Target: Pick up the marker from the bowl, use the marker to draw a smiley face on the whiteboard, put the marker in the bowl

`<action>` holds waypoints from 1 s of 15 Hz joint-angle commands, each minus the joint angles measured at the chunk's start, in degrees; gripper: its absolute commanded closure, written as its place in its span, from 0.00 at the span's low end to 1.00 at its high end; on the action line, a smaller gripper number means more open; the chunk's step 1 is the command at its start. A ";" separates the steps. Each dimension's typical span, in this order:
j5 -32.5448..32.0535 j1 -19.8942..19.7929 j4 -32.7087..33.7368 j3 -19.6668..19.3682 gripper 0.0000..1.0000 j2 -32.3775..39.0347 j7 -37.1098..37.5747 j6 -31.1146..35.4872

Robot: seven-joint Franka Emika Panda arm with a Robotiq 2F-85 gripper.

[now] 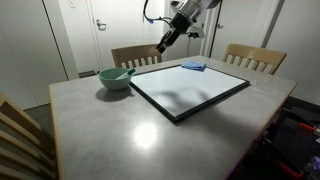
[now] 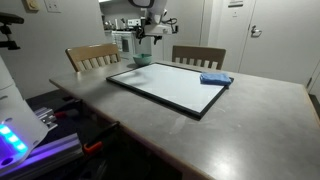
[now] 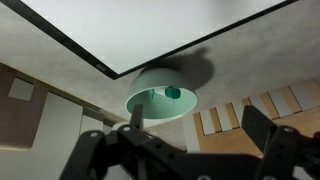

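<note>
The pale green bowl stands on the table just off the whiteboard's corner. The marker leans in it, its end poking over the rim. In the wrist view the bowl lies ahead of me, and a dark end of the marker shows inside. The whiteboard fills the top of that view. My gripper hangs in the air above the board's far corner, beside the bowl and apart from it. The gripper is open, with nothing held between its fingers.
A flat blue cloth lies on the whiteboard's far corner. Wooden chairs stand at the table's far side, and another chair at the near corner. Past the table is a kitchen.
</note>
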 commanded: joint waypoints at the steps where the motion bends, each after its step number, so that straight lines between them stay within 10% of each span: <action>1: -0.11 -0.58 0.28 0.82 0.00 0.34 0.23 0.08; 15: 19.75 -0.30 -3.04 2.69 0.00 1.30 -21.32 1.37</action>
